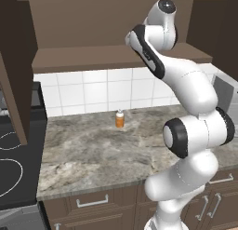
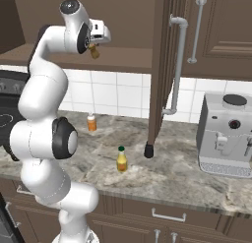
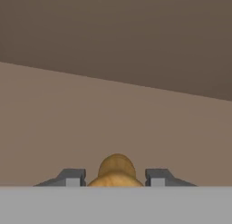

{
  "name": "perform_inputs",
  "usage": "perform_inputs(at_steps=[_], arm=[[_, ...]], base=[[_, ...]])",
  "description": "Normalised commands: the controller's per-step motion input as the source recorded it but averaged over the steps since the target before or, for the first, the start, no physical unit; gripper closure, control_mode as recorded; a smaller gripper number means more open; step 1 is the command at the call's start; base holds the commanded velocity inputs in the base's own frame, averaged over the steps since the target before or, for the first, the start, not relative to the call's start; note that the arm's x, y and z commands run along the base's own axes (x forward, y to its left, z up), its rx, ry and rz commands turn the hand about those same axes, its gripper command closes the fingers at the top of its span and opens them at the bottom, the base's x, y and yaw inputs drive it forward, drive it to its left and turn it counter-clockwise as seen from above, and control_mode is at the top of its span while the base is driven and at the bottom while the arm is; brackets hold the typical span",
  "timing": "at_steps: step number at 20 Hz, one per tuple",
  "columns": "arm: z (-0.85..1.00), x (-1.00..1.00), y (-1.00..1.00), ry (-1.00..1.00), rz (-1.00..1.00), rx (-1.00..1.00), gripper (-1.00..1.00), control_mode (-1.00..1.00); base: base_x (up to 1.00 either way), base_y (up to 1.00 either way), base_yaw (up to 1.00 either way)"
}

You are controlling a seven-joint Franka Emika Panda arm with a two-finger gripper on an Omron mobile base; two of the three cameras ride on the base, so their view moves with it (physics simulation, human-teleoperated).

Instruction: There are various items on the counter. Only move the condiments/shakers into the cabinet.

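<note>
A: Where is the wooden shaker?

B: Pinched in the end effector, a finger on either side of its rounded brown top. In the right base view it hangs at the upper left of the frame, just above the cabinet shelf. The hand view looks along the bare shelf boards toward the darker back wall; I cannot tell whether the shaker's base touches the shelf.

A: So how far along is the job?

B: By my reading, the first condiment is at the point of being set down, not yet released. The yellow squeeze bottle with its dark cap stands on the worktop at centre frame, and the black shaker sits just right of it, by the foot of the open cabinet door. Both are left to move. The orange bottle near the tiled backsplash is probably not a condiment and should stay.

A: And the room?

B: Marbled grey-brown stone, white tiles behind, drawers with silver handles below, a stove at the left edge, a coffee machine at the right.
</note>
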Motion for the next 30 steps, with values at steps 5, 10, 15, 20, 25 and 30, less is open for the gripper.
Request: perform_inputs(at_steps=[5,10,15,20,25,30], arm=[[-0.13,0.34,0.0,-0.09,0.0,-0.07,-1.0,-1.0],[-0.13,0.39,0.0,-0.13,0.0,-0.05,-1.0,-1.0],[-0.12,0.44,0.0,-0.11,0.0,-0.03,-1.0,-1.0],[-0.05,0.16,0.0,-0.06,0.0,-0.01,-1.0,-1.0],[0.0,0.0,0.0,0.0,0.0,0.0,-1.0,-1.0],[-0.01,-0.48,0.0,0.0,0.0,0.0,-1.0,-1.0]], base=[[0.0,0.0,0.0],[0.0,0.0,0.0],[0.0,0.0,0.0],[0.0,0.0,0.0],[0.0,0.0,0.0],[0.0,0.0,0.0]])
